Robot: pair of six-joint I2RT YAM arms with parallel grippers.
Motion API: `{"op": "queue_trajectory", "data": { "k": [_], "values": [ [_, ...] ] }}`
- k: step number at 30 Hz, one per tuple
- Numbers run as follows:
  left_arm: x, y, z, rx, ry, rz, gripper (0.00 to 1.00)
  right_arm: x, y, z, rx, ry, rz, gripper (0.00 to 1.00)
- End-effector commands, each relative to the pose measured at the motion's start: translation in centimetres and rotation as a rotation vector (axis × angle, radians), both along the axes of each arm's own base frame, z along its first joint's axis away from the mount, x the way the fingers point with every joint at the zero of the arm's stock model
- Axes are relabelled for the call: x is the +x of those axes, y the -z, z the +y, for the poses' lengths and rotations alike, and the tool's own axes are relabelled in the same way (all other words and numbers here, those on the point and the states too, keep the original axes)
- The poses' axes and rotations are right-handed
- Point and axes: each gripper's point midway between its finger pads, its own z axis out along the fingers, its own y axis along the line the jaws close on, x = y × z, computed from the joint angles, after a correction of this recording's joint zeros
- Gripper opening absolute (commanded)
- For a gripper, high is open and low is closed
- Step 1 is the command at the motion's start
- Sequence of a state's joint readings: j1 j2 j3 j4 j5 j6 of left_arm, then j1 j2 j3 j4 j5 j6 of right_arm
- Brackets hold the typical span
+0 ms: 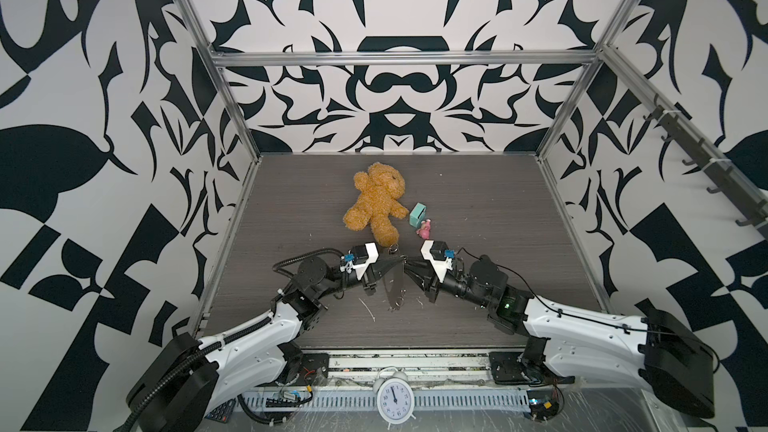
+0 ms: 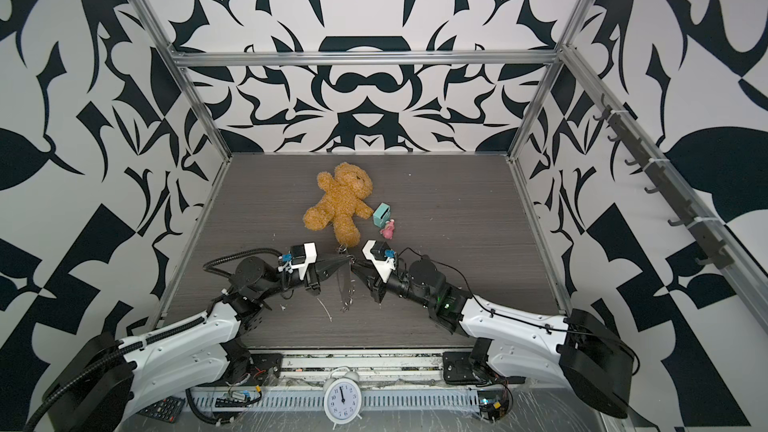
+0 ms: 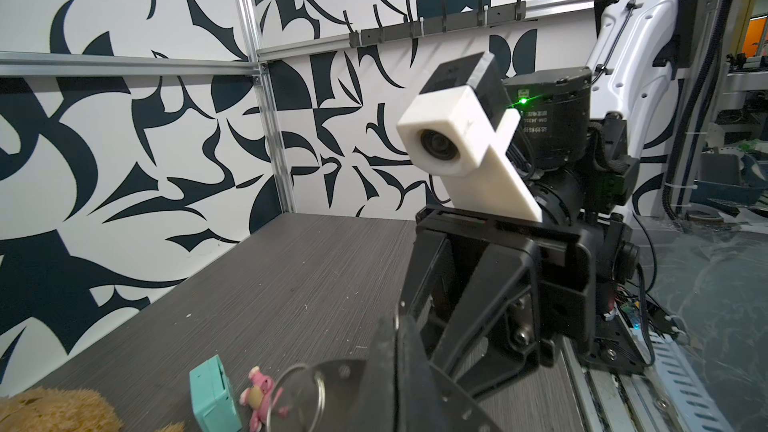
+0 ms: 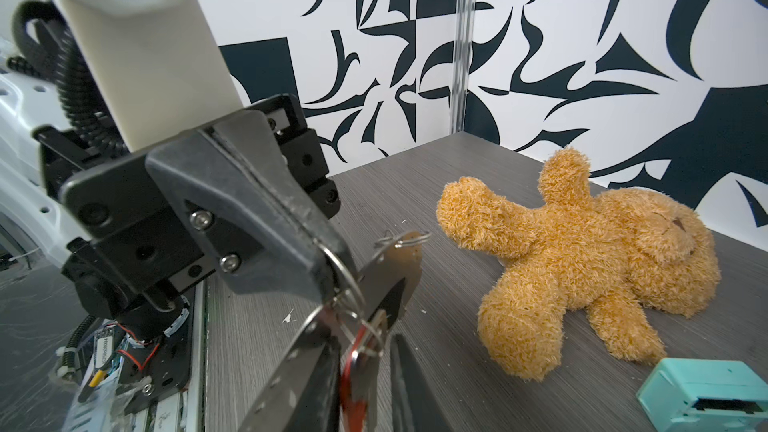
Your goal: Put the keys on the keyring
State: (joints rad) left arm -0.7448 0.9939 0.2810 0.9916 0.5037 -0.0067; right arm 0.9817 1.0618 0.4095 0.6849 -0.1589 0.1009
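Left gripper: my left gripper [image 1: 399, 260] sits near the middle of the table, fingers pressed together on the keyring [image 4: 348, 282], a thin silver loop caught at their tip.
Right gripper: my right gripper [image 1: 410, 262] comes in from 4 o'clock and meets it tip to tip. Its fingers stand a little apart with the red tag [image 4: 358, 369] between them. I cannot tell whether they press on it.
Strap: the grey strap [image 1: 392, 284] with dotted edges runs from the meeting point toward 6 o'clock, with a small ring at its near end.
More rings: just past my fingertips at 12 o'clock a ring cluster [image 4: 402, 238] sits on a tan-looking tab. I cannot tell whether that tab belongs to the strap.
Edges: the table [image 1: 490, 218] meets patterned walls at 9, 12 and 3 o'clock, with metal posts in the far corners. At 6 o'clock it ends at the rail where my arms are bolted, and an alarm clock [image 1: 392, 396] stands beyond that.
Open room: the wood is bare from 1 to 4 o'clock and from 8 to 11 o'clock.
Crowded side: the teddy bear [image 1: 376, 201] lies at 12 o'clock, one foot near my fingertips. The pink toy [image 1: 424, 231] lies at 1 o'clock, close to my right wrist camera.
Container: the mint box [image 1: 418, 214] stands just beside the bear's paw, with the pink toy outside it on the table. One face has a dark slot, and I cannot tell what is inside.
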Motion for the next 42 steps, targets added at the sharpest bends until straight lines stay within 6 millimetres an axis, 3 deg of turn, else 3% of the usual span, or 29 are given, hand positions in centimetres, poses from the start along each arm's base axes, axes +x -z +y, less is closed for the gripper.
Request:
{"op": "queue_trajectory", "data": {
  "k": [1,20,26,42],
  "values": [
    [-0.7,-0.9,-0.1,-0.030,0.039,-0.030,0.00,-0.3,-1.8,0.1,0.061,-0.016,-0.042,0.24],
    [-1.2,-0.9,-0.5,-0.028,0.085,-0.034,0.00,-0.7,-2.1,0.2,0.071,-0.038,-0.051,0.16],
    [-1.4,-1.0,-0.5,-0.029,0.093,-0.037,0.00,-0.8,-2.2,0.1,0.079,-0.038,-0.056,0.22],
    [-1.3,-0.9,-0.6,-0.029,0.093,-0.034,0.00,-1.4,-2.9,-0.2,0.113,-0.057,-0.077,0.20]
  ]
}}
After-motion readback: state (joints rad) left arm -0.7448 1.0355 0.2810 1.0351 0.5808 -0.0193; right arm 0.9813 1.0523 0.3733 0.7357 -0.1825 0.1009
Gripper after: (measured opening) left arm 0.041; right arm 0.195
